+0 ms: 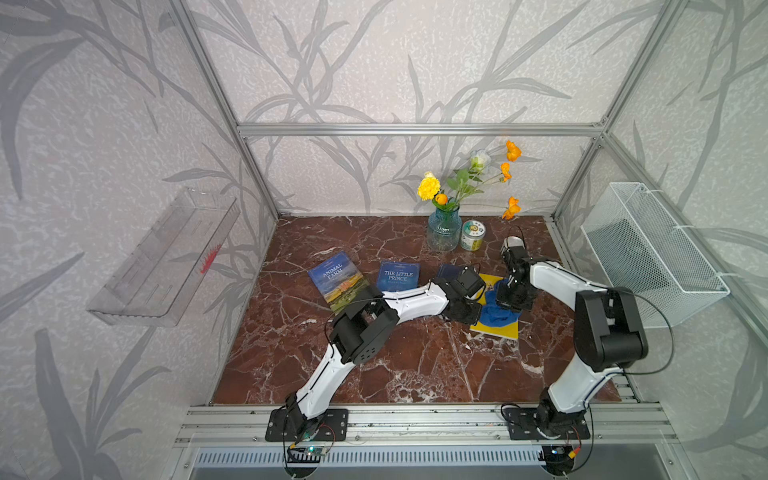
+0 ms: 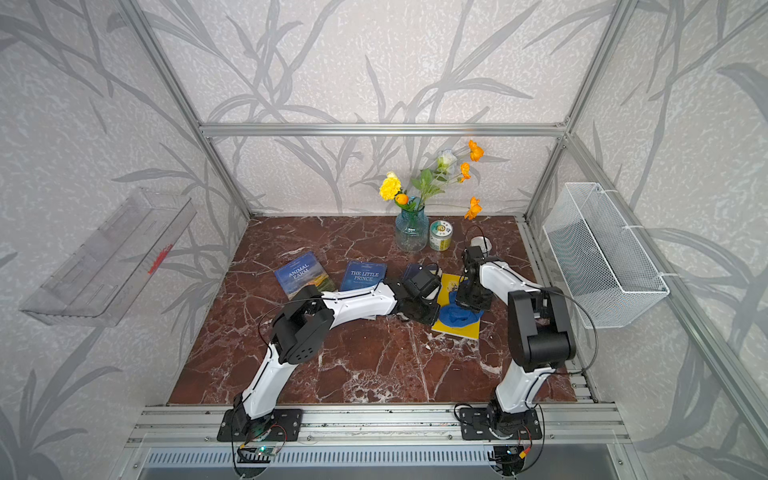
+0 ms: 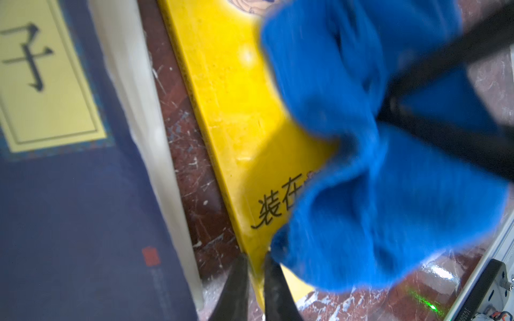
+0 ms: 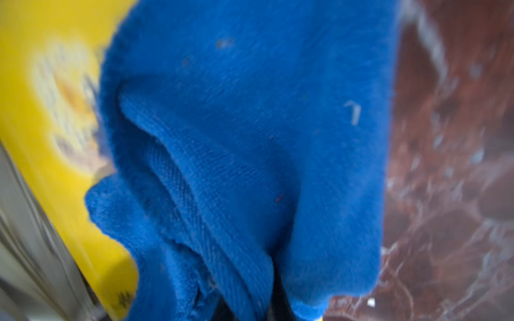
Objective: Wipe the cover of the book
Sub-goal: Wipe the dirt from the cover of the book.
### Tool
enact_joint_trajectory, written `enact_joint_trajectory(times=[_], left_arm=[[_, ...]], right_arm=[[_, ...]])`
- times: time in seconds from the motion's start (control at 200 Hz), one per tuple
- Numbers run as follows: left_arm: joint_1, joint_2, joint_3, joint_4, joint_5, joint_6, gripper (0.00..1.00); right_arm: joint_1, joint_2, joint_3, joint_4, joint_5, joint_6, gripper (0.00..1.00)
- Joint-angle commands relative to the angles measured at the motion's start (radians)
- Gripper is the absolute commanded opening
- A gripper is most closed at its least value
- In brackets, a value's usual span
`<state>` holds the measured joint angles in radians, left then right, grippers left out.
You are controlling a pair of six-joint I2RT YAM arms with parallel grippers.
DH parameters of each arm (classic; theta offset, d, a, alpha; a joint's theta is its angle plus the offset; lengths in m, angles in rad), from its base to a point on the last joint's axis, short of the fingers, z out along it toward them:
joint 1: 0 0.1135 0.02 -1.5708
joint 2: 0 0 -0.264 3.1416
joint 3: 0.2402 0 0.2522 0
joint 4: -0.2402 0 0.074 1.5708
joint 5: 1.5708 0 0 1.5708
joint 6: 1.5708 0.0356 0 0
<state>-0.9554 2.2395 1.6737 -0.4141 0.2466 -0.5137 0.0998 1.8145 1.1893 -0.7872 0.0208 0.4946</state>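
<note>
Pinching blue cloth [image 1: 496, 316] in right hand [image 1: 509, 304] to rub over the yellow book [image 3: 236, 111]; keeping left hand part open around its edge, likely against sliding.

The yellow book [image 1: 494, 329] [image 2: 455, 330] lay flat, cover up, right of centre in both top views, and the blue cloth [image 1: 498, 312] [image 2: 461, 316] sat bunched across that cover.

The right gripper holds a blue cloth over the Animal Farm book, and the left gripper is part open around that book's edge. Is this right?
Wrong book. The right gripper holds the cloth over the yellow book, as both top views show; the left gripper is part open around that book's edge.
</note>
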Motion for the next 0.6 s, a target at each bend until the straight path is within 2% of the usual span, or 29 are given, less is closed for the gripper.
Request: enact_joint_trajectory(times=[0.0, 0.075, 0.155, 0.345, 0.495, 0.595], left_arm=[[-0.012, 0.041, -0.039, -0.129, -0.013, 0.008, 0.13], [-0.013, 0.040, -0.039, -0.130, -0.012, 0.008, 0.14], [-0.013, 0.038, -0.038, -0.130, -0.013, 0.008, 0.13], [-0.014, 0.037, -0.038, -0.131, -0.013, 0.010, 0.13], [-0.013, 0.029, -0.042, -0.131, -0.012, 0.010, 0.13], [-0.013, 0.030, -0.042, -0.130, -0.007, 0.008, 0.13]], right_arm=[[-0.018, 0.165, 0.108, -0.055, 0.063, -0.033, 0.08], [-0.018, 0.202, 0.154, -0.072, 0.077, -0.037, 0.08], [-0.014, 0.190, 0.128, -0.059, 0.063, -0.035, 0.07], [0.055, 0.009, -0.129, 0.016, 0.056, -0.003, 0.08], [0.077, -0.157, -0.344, 0.091, -0.009, 0.047, 0.08], [0.075, -0.202, -0.386, 0.116, -0.005, 0.056, 0.08]])
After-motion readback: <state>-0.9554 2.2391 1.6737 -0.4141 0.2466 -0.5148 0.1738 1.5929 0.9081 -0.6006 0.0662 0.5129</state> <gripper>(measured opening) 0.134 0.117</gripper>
